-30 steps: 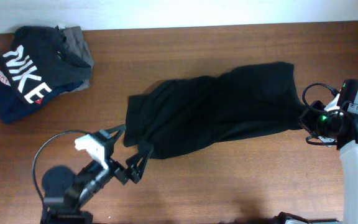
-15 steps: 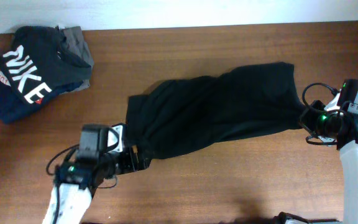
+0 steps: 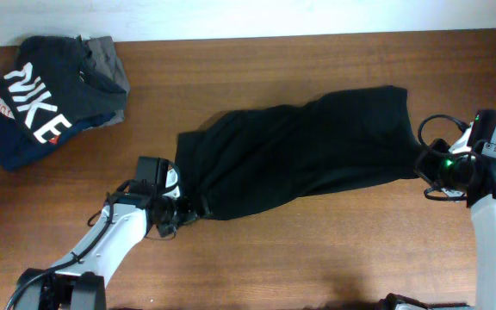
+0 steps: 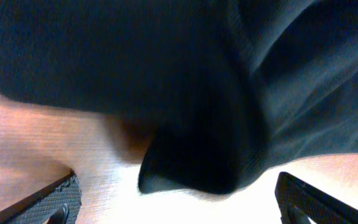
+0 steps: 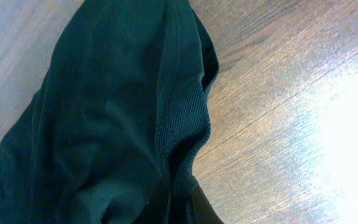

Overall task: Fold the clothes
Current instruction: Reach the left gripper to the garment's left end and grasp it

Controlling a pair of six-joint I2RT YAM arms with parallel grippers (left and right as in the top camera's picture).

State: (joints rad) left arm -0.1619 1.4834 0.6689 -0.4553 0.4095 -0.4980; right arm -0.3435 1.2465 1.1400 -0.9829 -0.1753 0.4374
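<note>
Two holds suit this soft, limp shirt [image 3: 300, 151]: right jaws look pinched on its edge, left jaws gape wide astride the corner [image 4: 191, 168] I'd grab.

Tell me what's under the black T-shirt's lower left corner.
Only wooden table shows around the black T-shirt corner, which sits between the fingers of the open left gripper. Whatever is directly beneath the fabric is covered.

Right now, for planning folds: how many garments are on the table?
4 visible: black T-shirt across the middle; NIKE garment, navy garment and grey garment piled far-left. More may hide underneath.
</note>
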